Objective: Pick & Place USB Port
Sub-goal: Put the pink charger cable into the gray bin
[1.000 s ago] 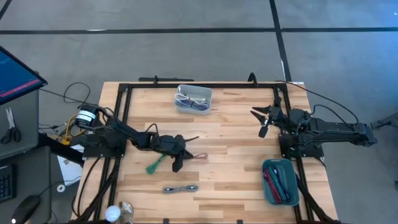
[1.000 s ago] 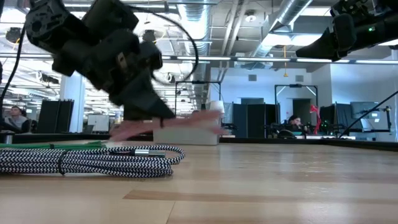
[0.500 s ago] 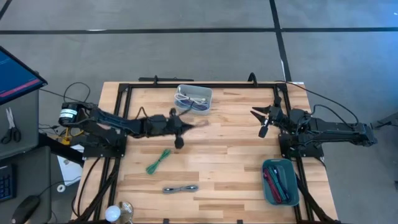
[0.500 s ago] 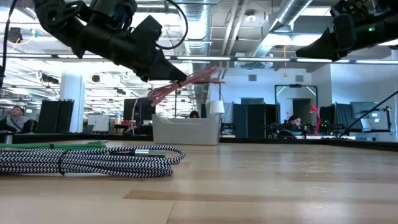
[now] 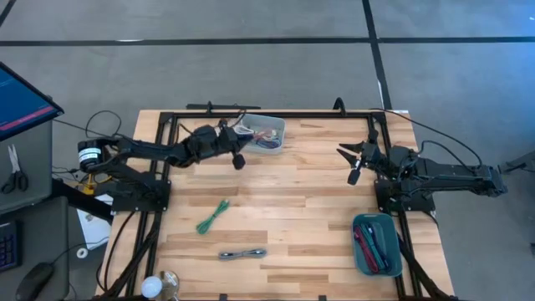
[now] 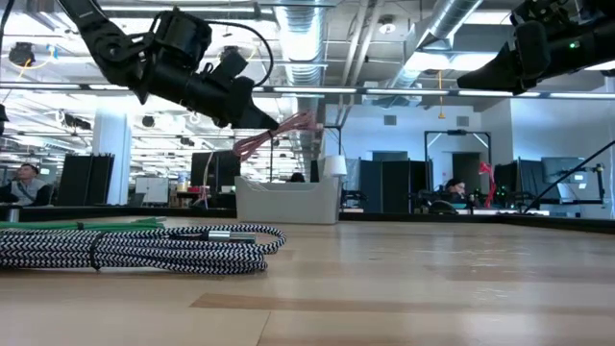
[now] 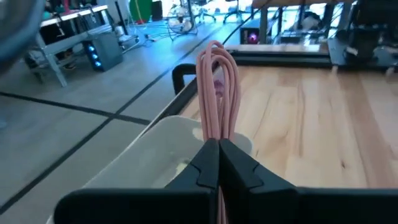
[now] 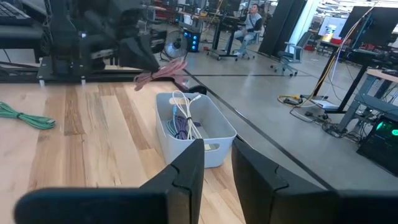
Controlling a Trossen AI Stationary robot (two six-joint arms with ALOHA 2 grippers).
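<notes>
- High view: the white bin sits at the far edge of the counter and holds light and purple cables. The left hand hangs at the bin's left rim. The teal bin near the right front corner holds red and dark items. A green cable and a braided cable lie loose on the counter, well apart from both bins. The right hand waits above the counter's right side.
- Low view: the left hand is raised above the counter, closed on the pink cable, which hangs over the white bin. The braided cable lies in the foreground.
- Left wrist view: the fingers pinch the looped pink cable directly above the white bin.
- Right wrist view: the right hand's fingers stand apart, gripping nothing. White and purple cables show inside the white bin, and the pink cable hangs just beside its rim.
</notes>
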